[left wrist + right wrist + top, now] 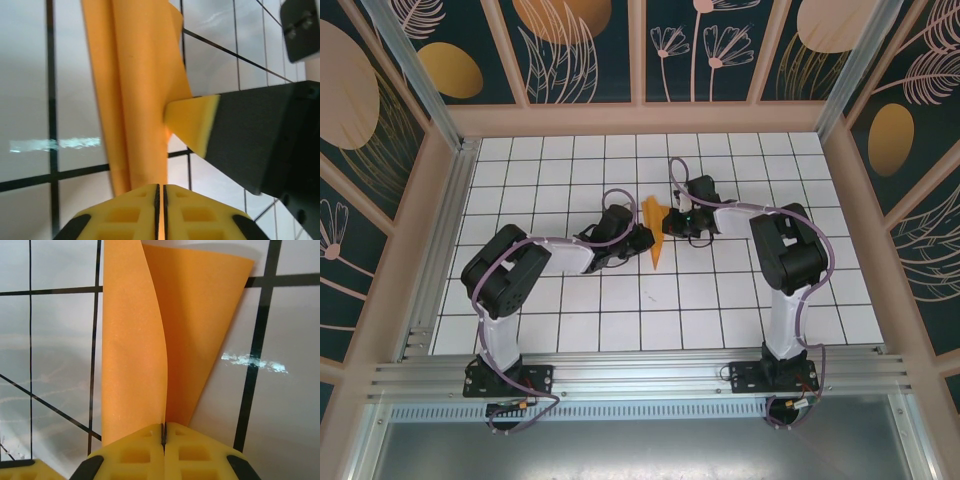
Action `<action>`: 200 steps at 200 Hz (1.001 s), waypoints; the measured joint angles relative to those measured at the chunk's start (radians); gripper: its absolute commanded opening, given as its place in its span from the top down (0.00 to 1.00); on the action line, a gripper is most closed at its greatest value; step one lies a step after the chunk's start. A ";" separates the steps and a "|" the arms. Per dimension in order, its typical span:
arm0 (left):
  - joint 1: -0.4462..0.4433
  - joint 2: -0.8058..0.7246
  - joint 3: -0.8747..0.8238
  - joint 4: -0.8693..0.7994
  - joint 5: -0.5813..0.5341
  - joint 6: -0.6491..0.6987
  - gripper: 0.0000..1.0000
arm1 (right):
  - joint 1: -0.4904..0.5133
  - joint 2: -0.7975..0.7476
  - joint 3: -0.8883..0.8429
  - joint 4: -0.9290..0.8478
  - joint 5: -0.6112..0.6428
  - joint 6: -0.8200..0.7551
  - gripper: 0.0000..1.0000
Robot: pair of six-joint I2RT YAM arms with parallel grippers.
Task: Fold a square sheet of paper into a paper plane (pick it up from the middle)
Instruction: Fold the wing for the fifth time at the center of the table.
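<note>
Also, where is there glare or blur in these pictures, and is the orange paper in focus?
Left wrist view: a glare streak lies on the table left of the orange paper; the left end effector at the bottom looks soft. Right wrist view: a smaller glare patch right of the paper, whose grain is sharp. Top external view: even light, no glare.

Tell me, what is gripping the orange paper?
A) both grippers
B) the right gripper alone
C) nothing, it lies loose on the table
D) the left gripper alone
B: the right gripper is pinched shut on the paper and the left gripper is still closing, as each wrist view shows.
</note>
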 measured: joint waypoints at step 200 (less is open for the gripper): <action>0.072 0.150 0.225 -0.173 0.004 -0.032 1.00 | 0.000 0.000 0.000 -0.008 -0.016 -0.021 0.99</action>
